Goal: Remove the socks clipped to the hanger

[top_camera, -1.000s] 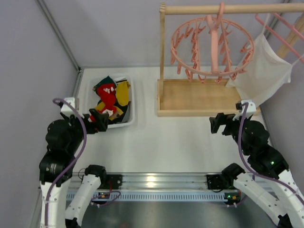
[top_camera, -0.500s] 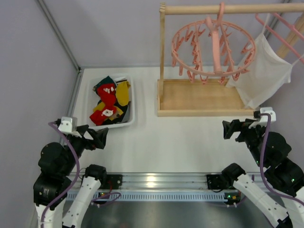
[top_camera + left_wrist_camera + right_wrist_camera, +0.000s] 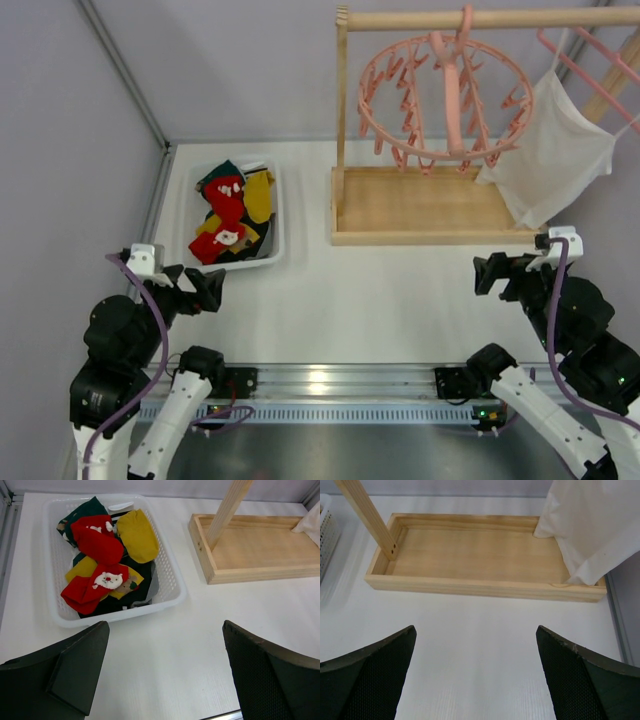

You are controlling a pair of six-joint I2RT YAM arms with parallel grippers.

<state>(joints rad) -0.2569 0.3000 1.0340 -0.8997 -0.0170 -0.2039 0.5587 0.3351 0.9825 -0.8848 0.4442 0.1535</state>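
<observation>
The round pink hanger [image 3: 455,100] hangs by its hook from the wooden rail at the back right, and I see no fabric on its pegs. Red, mustard and dark teal socks [image 3: 228,212] lie piled in a white basket [image 3: 277,215] at the left; the left wrist view shows them too [image 3: 97,542]. My left gripper [image 3: 205,285] hovers open over bare table just in front of the basket [image 3: 172,575], its jaws [image 3: 166,630] wide apart and holding nothing. On the right, my other gripper [image 3: 492,272] is open in front of the rack base, also with nothing between its jaws [image 3: 475,630].
A wooden rack with a tray-like base [image 3: 420,205] stands at the back right, its upright post [image 3: 367,517] at the base's left end. A large white shirt [image 3: 555,150] on another pink hanger drapes over the base's right end [image 3: 590,520]. Walls close in on both sides.
Both arms have drawn back toward the near edge, the left away from the basket and the right away from the rack base. The pink hanger sways slightly.
</observation>
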